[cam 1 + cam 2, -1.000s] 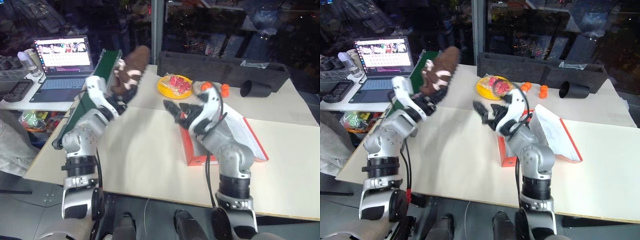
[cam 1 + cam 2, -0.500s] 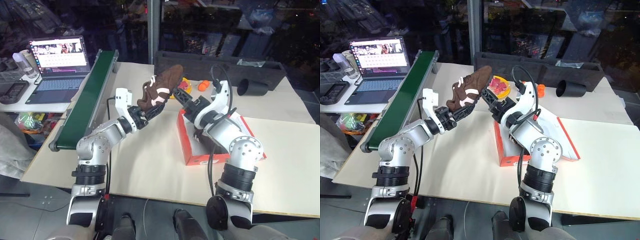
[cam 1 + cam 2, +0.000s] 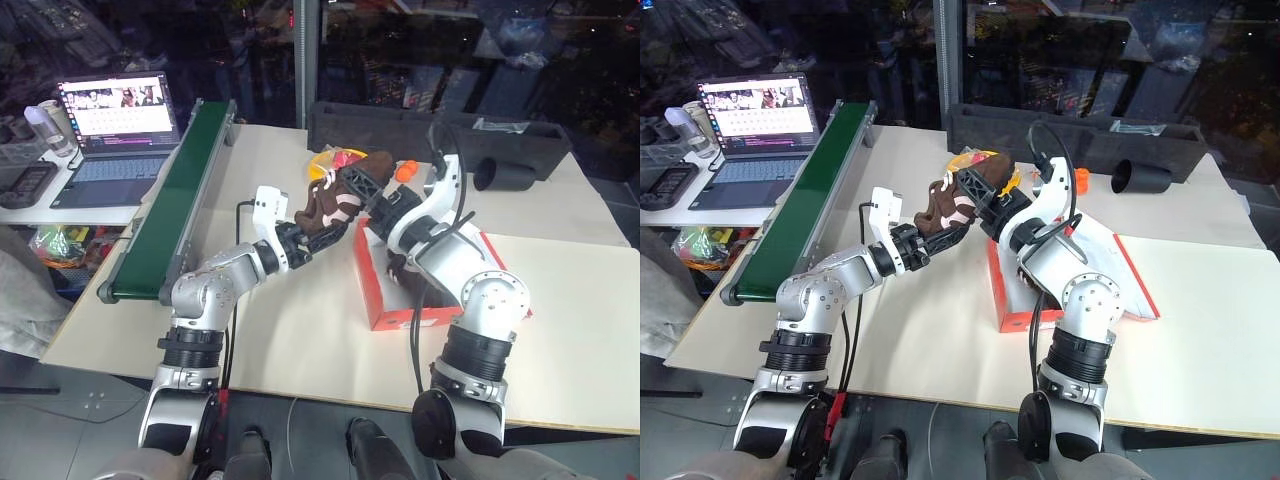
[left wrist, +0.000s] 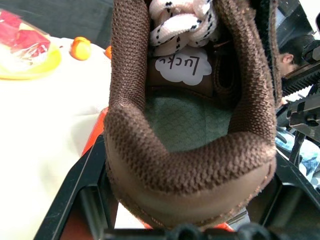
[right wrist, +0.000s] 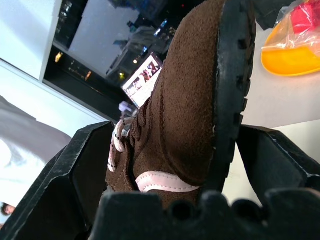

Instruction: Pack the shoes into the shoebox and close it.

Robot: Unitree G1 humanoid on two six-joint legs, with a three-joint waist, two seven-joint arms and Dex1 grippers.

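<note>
A: Looking over your arms, you have one brown shoe (image 3: 340, 196) held up off the desk (image 3: 290, 300), pinched at its heel end between the left gripper's (image 3: 300, 236) fingers.

B: And the right gripper (image 3: 362, 187)?

A: Your right fingers stand spread wide on either side of the shoe's toe end, sole toward one finger (image 5: 280, 165), suede side toward the other. I cannot tell whether they touch it.

B: Where is the shoebox (image 3: 385, 300)?

A: Just below and beside your right fingers, orange-red, lying open on the desk. A yellow plate (image 3: 965, 160) sits just past both fingers.
</note>
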